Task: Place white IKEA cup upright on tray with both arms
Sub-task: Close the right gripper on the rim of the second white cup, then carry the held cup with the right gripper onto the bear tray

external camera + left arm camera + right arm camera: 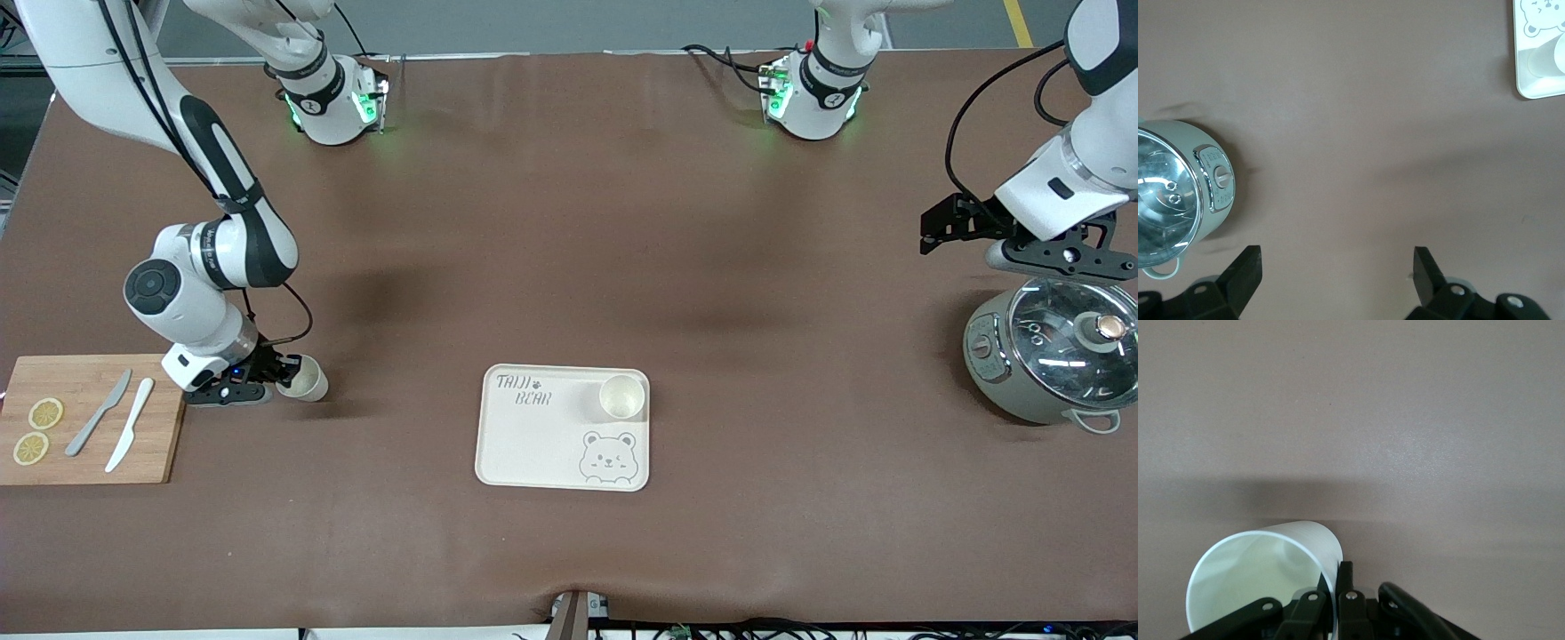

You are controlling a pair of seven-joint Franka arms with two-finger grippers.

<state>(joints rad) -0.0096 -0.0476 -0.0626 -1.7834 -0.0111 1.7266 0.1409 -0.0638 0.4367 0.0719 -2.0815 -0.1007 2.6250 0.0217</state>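
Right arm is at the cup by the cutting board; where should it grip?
On the rim wall. The cup is about upright, mouth open toward the right gripper, whose fingers already pinch the wall, one inside and one outside. Keep that hold rather than spanning the round body.

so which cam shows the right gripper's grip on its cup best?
Right wrist view: the right gripper pinches the cup wall at the rim, one finger inside. Front view shows the cup beside the cutting board, grip unclear. Left wrist view misses it.

cream tray (pixel 533 444), grey bear drawing (pixel 608 457)
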